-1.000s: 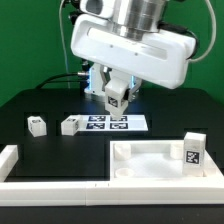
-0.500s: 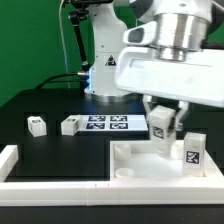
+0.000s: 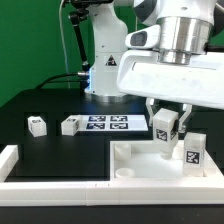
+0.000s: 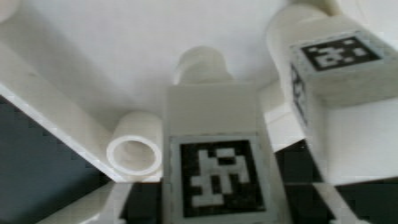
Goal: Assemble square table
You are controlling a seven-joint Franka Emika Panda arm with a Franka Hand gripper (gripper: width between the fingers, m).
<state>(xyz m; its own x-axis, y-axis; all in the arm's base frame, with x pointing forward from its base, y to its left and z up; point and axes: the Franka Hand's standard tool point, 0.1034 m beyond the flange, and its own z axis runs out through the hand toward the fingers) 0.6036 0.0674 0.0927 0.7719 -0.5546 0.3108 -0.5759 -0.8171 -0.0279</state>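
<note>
Background stuff only: everything sits on a matte black table [image 3: 60, 150], pretty glare-free apart from a soft sheen toward the back. The marker board [image 3: 108, 123] lies flat on it, roughly mid-scene and toward the back, with several black-and-white tags in rows; its end on the exterior view's right is in plain view. A long white border rail [image 3: 55, 188] runs along the front edge, and a short rail piece [image 3: 9, 155] turns up at the corner on the exterior view's left. Behind it all hangs a plain green backdrop [image 3: 30, 40]. The wrist view just catches a dark sliver of table.
</note>
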